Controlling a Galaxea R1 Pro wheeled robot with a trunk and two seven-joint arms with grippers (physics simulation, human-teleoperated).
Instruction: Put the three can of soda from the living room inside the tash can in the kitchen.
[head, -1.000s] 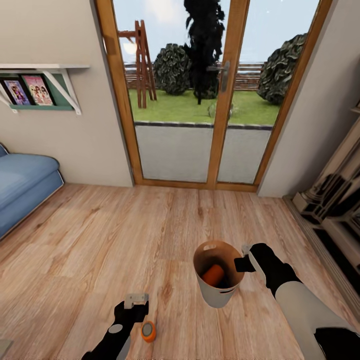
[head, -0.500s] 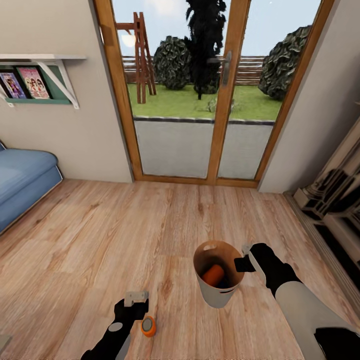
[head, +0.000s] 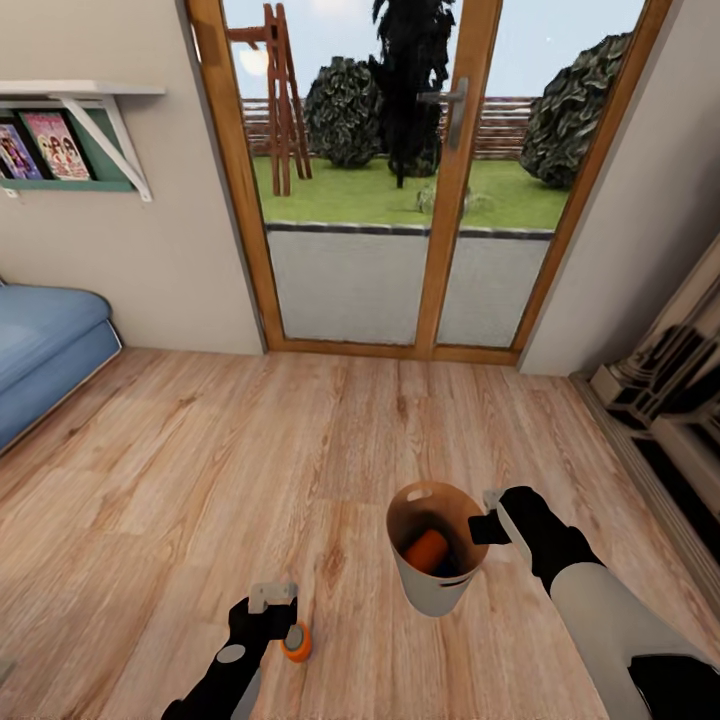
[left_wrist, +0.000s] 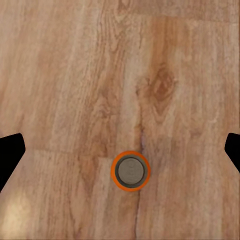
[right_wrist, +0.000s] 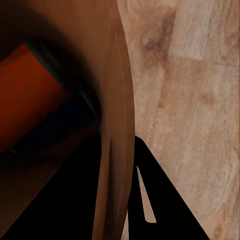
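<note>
Soda cans first: from my head view, one orange can (head: 428, 549) lies inside the trash can (head: 436, 590), with something dark beside it that I judge to be the blue can. My right gripper (head: 490, 520) is clamped on the bucket's rim. The third can (head: 295, 641) stands upright on the living-room floor (head: 200, 480), just beside my left gripper (head: 272, 598). So two seem collected, one is left, and the trip to the kitchen is not yet made.

Through my left wrist view, the orange can (left_wrist: 130, 170) sits below, between my fingers, which are spread wide apart.

Through my right wrist view, my fingers pinch the bucket wall (right_wrist: 117, 115); the orange can (right_wrist: 27, 97) rests inside over a dark shape.
</note>
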